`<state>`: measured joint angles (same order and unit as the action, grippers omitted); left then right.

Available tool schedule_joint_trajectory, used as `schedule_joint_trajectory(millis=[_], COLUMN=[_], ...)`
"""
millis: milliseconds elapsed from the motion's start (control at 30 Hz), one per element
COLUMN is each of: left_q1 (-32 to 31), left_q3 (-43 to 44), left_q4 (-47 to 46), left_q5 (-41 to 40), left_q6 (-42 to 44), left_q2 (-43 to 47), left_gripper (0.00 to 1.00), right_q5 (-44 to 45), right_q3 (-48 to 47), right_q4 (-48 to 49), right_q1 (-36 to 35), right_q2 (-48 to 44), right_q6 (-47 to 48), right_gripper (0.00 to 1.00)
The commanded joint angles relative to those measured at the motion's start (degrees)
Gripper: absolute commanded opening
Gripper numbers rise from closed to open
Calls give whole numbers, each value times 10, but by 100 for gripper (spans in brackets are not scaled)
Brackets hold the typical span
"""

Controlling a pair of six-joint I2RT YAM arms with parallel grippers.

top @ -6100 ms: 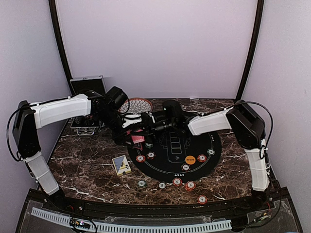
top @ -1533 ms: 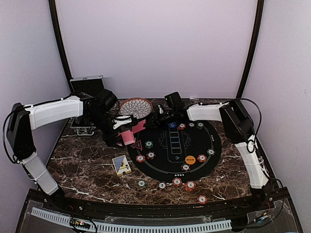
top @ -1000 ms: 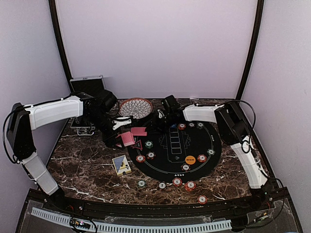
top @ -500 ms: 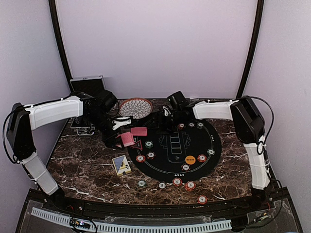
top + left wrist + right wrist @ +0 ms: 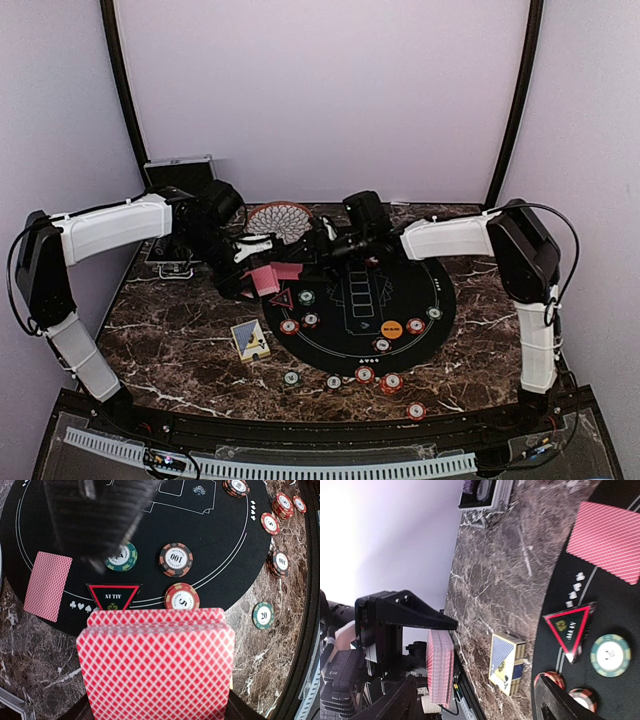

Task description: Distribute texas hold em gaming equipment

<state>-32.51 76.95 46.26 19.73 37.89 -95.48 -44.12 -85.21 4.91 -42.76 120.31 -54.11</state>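
My left gripper (image 5: 250,276) is shut on a deck of red-backed playing cards (image 5: 156,665), held over the mat's left edge; its jaws are hidden behind the deck. One card (image 5: 48,586) lies face down on the black mat (image 5: 425,300), with a red triangle marker (image 5: 114,598) beside it. A green chip (image 5: 121,556), a 100 chip (image 5: 175,559) and a red 5 chip (image 5: 182,597) lie close by. My right gripper (image 5: 322,246) hovers open and empty just right of the deck; in its own view the right gripper (image 5: 475,695) faces the deck (image 5: 440,666).
A patterned bowl (image 5: 280,220) and a silver-edged case (image 5: 180,175) stand at the back left. A blue-and-yellow card box (image 5: 249,340) lies left of the mat. An orange button (image 5: 392,328) and several chips (image 5: 365,376) sit along the mat's front.
My right gripper has opened wide and moved a little. The single card stays lying on the mat. The left arm has barely moved.
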Motion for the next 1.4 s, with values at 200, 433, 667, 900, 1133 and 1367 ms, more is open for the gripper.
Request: schedule_joint_trajectory(millis=[200, 433, 667, 900, 1133, 1367], left_q1=[2, 0, -3, -7, -9, -9], left_q3=[19, 30, 34, 36, 40, 37], left_q4=[2, 5, 5, 5, 8, 8], left_q5=[16, 17, 18, 18, 18, 15], left_q6=[1, -1, -3, -2, -3, -1], left_q2=[3, -1, -3, -5, -7, -2], left_gripper=[5, 5, 5, 5, 4, 4], right_q5=[-37, -53, -62, -78, -89, -90], right_q3=[-16, -39, -71, -99, -127, -118], right_q4=[52, 54, 47, 47, 26, 1], right_q1=[-31, -42, -51, -59, -61, -54], right_q2=[13, 38, 62, 85, 108, 107], right_q6=[-15, -20, -20, -26, -24, -5], right_gripper=[83, 84, 83, 84, 82, 79])
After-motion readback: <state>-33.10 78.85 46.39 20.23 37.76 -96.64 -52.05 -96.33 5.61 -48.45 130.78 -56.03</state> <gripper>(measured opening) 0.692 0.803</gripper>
